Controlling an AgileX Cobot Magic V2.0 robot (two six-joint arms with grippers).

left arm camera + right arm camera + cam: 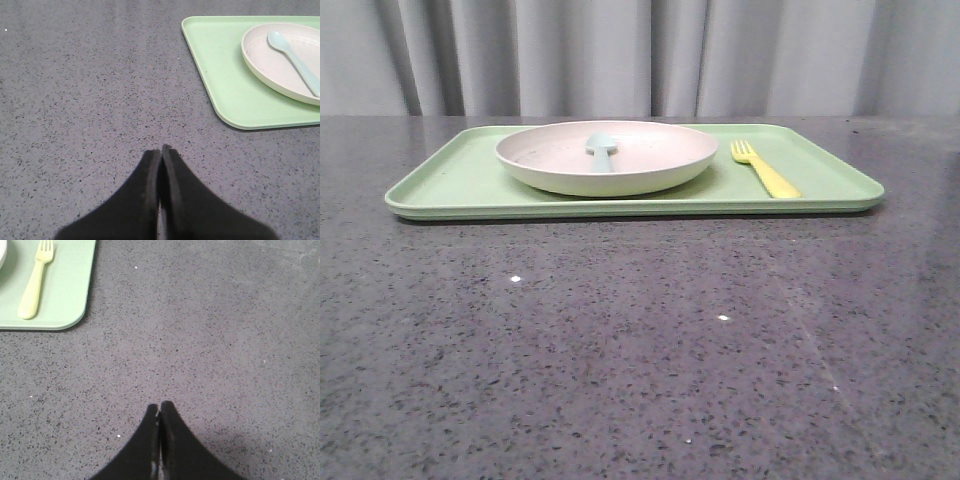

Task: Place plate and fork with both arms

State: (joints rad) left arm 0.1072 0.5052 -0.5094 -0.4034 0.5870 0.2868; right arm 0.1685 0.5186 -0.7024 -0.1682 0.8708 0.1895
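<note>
On the speckled grey table (620,350): light green tray (460,180), lying toward the far side.
Plate (650,150): cream-pink, resting on the tray, left of centre.
Spoon (601,148): pale blue, lying inside the plate.
Fork (764,168): yellow, flat on the tray just right of the plate, tines pointing away.
Left gripper (161,148): fingers pressed together, holding nothing, over bare table well apart from the tray.
Right gripper (159,404): fingers closed together, empty, over bare table away from the fork.

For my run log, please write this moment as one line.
left hand: shut, empty, over table | right hand: shut, empty | plate: on tray, spoon inside | fork: on tray, beside plate
</note>
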